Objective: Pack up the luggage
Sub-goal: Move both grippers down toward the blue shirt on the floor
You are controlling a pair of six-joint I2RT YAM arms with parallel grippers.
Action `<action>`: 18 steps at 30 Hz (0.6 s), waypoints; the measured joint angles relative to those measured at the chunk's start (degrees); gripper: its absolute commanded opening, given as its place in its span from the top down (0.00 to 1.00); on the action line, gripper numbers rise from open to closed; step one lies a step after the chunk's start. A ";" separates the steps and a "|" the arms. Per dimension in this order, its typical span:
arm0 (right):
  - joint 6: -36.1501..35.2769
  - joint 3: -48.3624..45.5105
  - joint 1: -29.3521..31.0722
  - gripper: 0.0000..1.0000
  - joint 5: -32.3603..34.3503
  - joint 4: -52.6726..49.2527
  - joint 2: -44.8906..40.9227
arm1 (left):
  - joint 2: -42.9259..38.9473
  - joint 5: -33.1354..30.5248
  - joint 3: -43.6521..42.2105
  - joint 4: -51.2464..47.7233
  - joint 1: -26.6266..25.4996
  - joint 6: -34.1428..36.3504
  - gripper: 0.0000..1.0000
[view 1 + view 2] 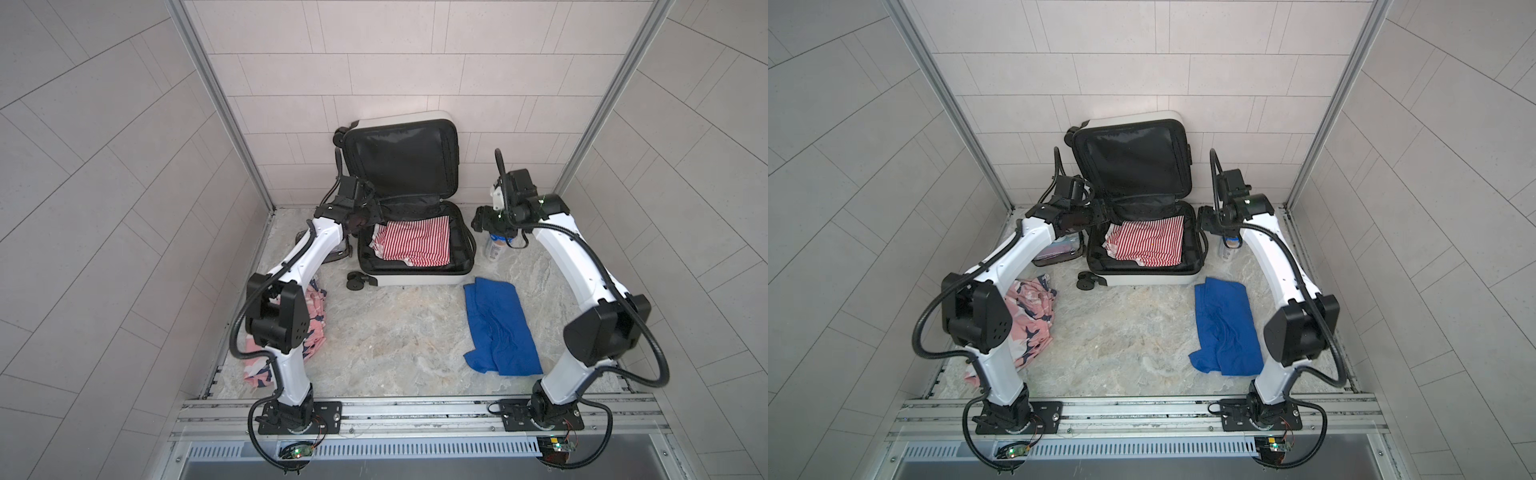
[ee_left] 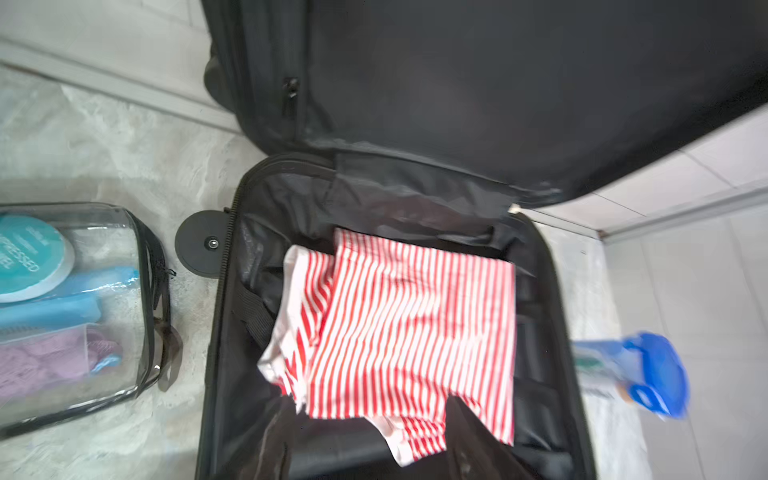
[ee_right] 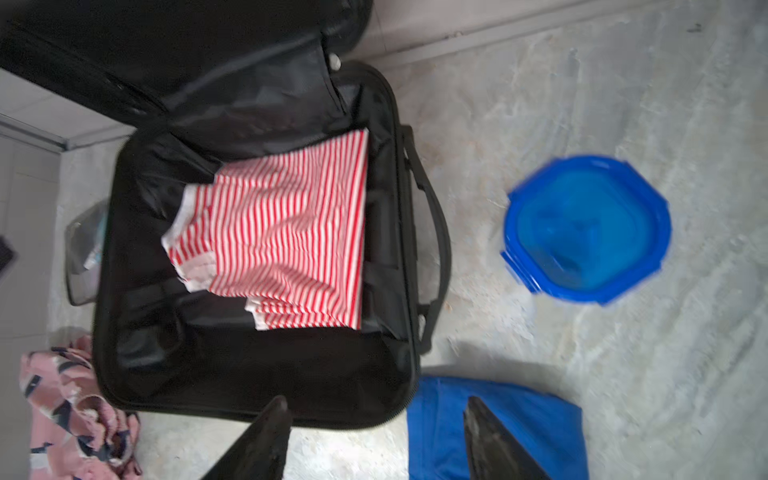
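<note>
The luggage (image 1: pixel 415 279) (image 1: pixel 1142 279) lies open at the back of the floor, its black-lined lid propped against the wall. A folded red-and-white striped garment (image 1: pixel 415 243) (image 1: pixel 1148 241) (image 2: pixel 415 320) (image 3: pixel 291 241) rests inside the lower half (image 2: pixel 224 332) (image 3: pixel 108 291). My left gripper (image 1: pixel 365 216) (image 1: pixel 1100 214) (image 2: pixel 370 415) hovers over the suitcase's back left corner, open and empty above the garment's edge. My right gripper (image 1: pixel 484 222) (image 1: pixel 1208 220) (image 3: pixel 376 401) hangs open just right of the suitcase, holding nothing.
A blue-lidded bottle (image 1: pixel 496 245) (image 1: pixel 1230 247) (image 3: pixel 586 228) stands under the right gripper. A blue cloth (image 1: pixel 498 328) (image 1: pixel 1225 328) lies front right. A pink patterned garment (image 1: pixel 1030 316) lies by the left arm. A clear pouch (image 1: pixel 1059 249) (image 2: pixel 62 307) sits left of the suitcase.
</note>
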 measured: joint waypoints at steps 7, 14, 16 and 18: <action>2.91 -30.21 0.42 0.33 0.72 6.01 -15.50 | -17.18 -2.19 -16.92 0.35 -7.19 2.10 0.36; 9.03 -48.85 3.82 0.31 3.21 9.55 -20.98 | -30.16 -6.62 -39.19 0.74 -15.61 -1.60 0.36; 10.82 -52.06 4.79 0.29 4.31 10.58 -22.93 | -32.87 -7.23 -43.91 1.33 -16.57 -3.63 0.36; 12.70 -55.12 6.01 0.29 5.51 11.82 -24.85 | -35.43 -7.74 -47.60 1.88 -16.92 -5.53 0.36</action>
